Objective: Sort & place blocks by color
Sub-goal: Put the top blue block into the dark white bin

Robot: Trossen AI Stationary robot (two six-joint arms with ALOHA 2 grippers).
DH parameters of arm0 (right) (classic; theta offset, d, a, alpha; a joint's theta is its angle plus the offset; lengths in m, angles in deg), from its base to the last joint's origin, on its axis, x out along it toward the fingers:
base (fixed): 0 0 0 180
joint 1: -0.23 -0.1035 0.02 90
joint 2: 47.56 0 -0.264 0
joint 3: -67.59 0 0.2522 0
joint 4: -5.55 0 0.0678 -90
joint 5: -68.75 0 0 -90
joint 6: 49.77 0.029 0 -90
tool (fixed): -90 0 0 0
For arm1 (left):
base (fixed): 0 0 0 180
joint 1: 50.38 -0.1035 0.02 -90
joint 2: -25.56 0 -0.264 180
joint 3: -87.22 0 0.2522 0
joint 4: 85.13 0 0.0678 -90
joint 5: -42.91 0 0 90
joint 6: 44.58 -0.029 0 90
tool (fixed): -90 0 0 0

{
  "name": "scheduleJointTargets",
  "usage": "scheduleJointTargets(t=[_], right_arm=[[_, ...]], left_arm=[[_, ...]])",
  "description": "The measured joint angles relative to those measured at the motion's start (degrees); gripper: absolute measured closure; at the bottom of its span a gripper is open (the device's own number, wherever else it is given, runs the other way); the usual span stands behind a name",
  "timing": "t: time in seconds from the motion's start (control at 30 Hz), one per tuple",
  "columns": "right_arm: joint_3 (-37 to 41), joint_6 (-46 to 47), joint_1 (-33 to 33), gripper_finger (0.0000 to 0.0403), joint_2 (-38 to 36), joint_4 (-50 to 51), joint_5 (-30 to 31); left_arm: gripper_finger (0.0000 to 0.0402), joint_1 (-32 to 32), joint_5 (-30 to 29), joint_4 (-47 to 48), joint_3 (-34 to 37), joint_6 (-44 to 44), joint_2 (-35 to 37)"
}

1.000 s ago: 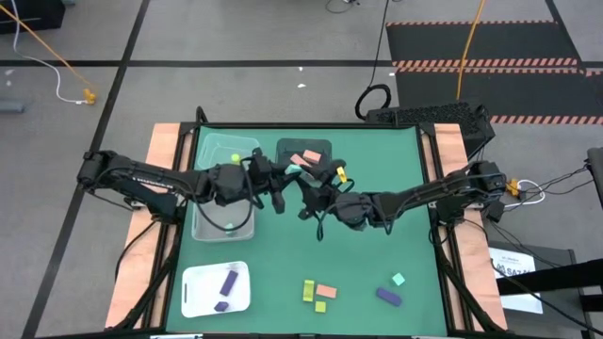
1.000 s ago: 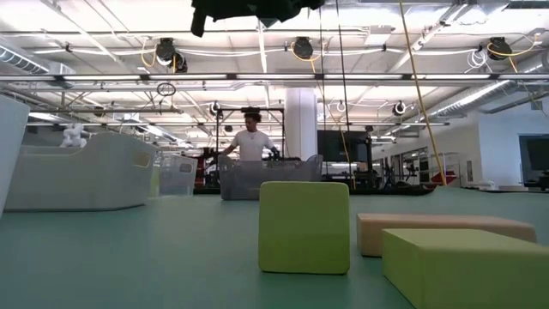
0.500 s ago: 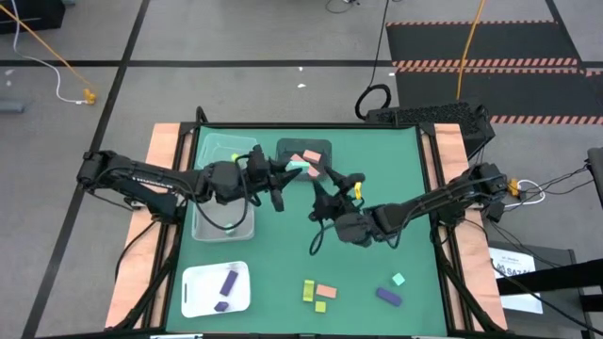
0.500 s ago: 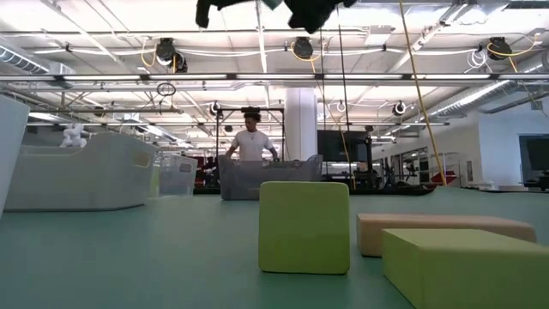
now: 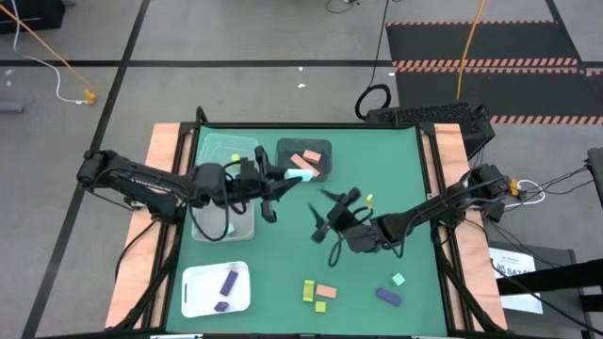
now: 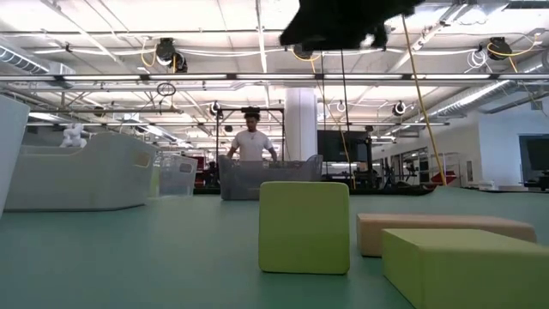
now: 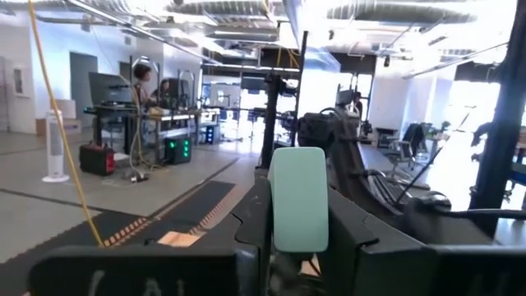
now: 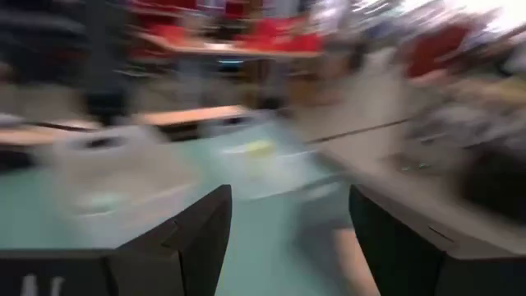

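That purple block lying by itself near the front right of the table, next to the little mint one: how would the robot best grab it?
Probably from straight above. The purple block is a short bar lying flat on the green table, with bare mat along both long sides. The fingers would best close across its narrow width, near the middle, so it does not swing. The mint block lies close by but apart, so it should not get in the way.

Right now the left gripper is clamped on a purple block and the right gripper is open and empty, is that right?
Not quite. The block in the left gripper is mint-teal, not purple; the left wrist view shows it pinched between the fingers. The rest holds: the right gripper is open and empty, as the right wrist view shows.
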Motion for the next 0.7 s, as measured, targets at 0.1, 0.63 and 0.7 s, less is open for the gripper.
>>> scheduleJointTargets(t=[0.1,0.63,0.7], right_arm=[[3.7,9.7,0.4,0.0165,0.0,-3.3,-7.1],[9.7,22.8,1.1,0.0163,-1.0,-4.5,-8.7],[9.7,25.2,1.9,0.0159,-1.3,-4.7,-12.6]], left_arm=[[0.0341,0.1,-0.3,1.7,0.0,2.4,0.0],[0.0341,2.2,-4.8,59.4,0.0,44.8,4.8],[0.0341,4.1,-3.8,68.1,0.0,49.6,6.6]])
